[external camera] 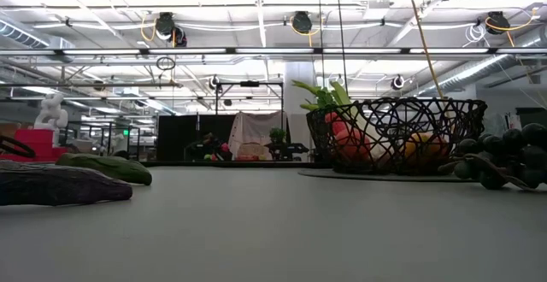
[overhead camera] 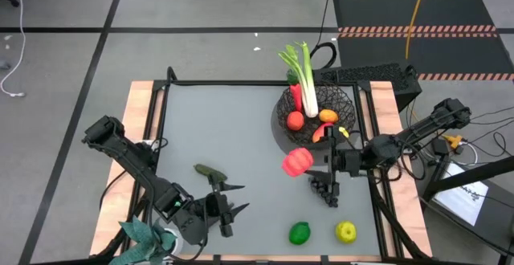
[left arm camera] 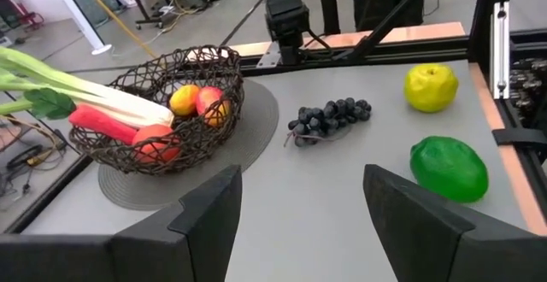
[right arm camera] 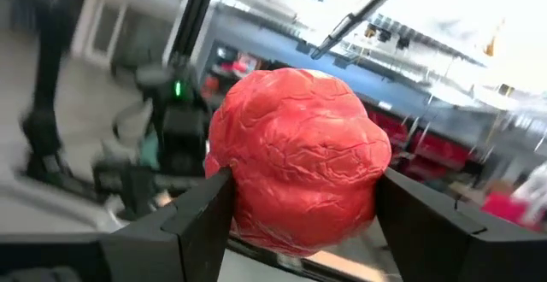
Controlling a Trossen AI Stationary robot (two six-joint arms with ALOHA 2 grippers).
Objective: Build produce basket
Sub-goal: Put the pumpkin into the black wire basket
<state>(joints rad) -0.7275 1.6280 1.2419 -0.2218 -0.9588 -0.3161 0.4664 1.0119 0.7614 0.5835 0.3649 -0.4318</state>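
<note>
- The basket [overhead camera: 320, 107] of black wire mesh stands on a round dark mat [left arm camera: 256, 132] near the far right corner of the surface [overhead camera: 241, 136].
- In the basket: a leek [overhead camera: 305, 76] sticking up over the far rim, a red piece [left arm camera: 107, 124] beside it, and small orange and yellow-red fruits [left arm camera: 197, 101] on the near side.
- The right gripper [overhead camera: 309, 162] hangs just in front of the basket, clamped on a red wrinkled fruit [right arm camera: 295, 158] that is held clear of the surface.
- Dark grapes [overhead camera: 325, 189] lie on the surface just under that arm.
- A lime [overhead camera: 299, 233] and a yellow fruit [overhead camera: 346, 231] sit side by side near the front edge.
- A dark green cucumber [overhead camera: 210, 171] lies left of centre.
- The left gripper [overhead camera: 229, 209] is at the front left, its fingers spread and empty.
</note>
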